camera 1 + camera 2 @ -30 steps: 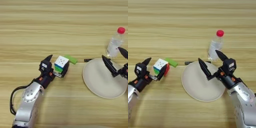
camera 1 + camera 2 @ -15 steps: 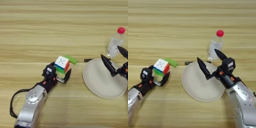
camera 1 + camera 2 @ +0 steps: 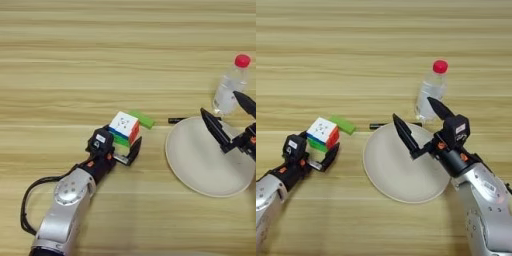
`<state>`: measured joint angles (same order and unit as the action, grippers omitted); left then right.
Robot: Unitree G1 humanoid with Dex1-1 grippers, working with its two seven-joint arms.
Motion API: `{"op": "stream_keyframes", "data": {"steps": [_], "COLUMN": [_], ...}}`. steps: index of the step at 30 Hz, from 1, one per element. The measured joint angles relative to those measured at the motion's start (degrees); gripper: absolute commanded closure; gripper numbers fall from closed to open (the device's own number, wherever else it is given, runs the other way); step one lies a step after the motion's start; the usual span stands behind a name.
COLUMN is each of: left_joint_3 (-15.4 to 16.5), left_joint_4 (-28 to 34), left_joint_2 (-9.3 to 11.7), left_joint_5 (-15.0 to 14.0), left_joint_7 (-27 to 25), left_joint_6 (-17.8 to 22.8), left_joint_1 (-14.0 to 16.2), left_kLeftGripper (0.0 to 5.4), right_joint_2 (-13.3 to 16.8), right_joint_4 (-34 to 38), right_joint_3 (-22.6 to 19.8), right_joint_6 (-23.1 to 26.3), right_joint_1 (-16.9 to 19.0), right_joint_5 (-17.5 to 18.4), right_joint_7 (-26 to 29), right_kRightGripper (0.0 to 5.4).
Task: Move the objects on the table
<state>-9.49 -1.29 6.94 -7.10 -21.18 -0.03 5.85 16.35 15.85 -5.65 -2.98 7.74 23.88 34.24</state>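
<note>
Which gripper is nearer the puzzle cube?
Left. The left gripper is right at the puzzle cube, fingers around its near side. The right gripper is open over the plate, well away.

You are seeing the puzzle cube [image 3: 124, 128] covering at most a small part of the green block [image 3: 141, 119]; the plate [image 3: 391, 172] rim is hiding part of the marker [image 3: 377, 126]; the left view's edge is cutting off the right gripper [image 3: 417, 126].

Bare table [image 3: 75, 60] stretches wide beyond the far side. Around the puzzle cube [image 3: 124, 128], the green block [image 3: 141, 119] crowds its far-right side; the black marker [image 3: 381, 125] lies between block and white plate [image 3: 391, 172], narrowing that gap.
</note>
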Motion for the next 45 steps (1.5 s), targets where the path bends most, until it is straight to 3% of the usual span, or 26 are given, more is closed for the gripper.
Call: {"op": "stream_keyframes", "data": {"steps": [15, 32, 45], "left_joint_3": [-0.07, -1.68, -5.47], "left_joint_4": [-0.34, 0.96, 5.79], "left_joint_2": [-0.59, -0.55, 2.86], "left_joint_5": [0.2, 0.75, -1.55], "left_joint_7": [0.2, -1.9, -10.83], "left_joint_6": [-0.39, -2.65, -2.61], "left_joint_1": [0.0, 0.18, 2.2], "left_kLeftGripper": [2.11, 2.13, 2.13], "right_joint_2": [-0.05, -0.15, -0.19], "right_joint_4": [-0.01, -0.39, -0.48], "right_joint_3": [0.1, 0.18, 0.22], "right_joint_6": [0.0, -0.02, -0.04], "right_joint_1": [0.08, 0.08, 0.08], "right_joint_5": [0.0, 0.0, -0.01], "right_joint_7": [0.05, 0.13, 0.16], "right_kRightGripper": [0.0, 0.0, 0.0]}}
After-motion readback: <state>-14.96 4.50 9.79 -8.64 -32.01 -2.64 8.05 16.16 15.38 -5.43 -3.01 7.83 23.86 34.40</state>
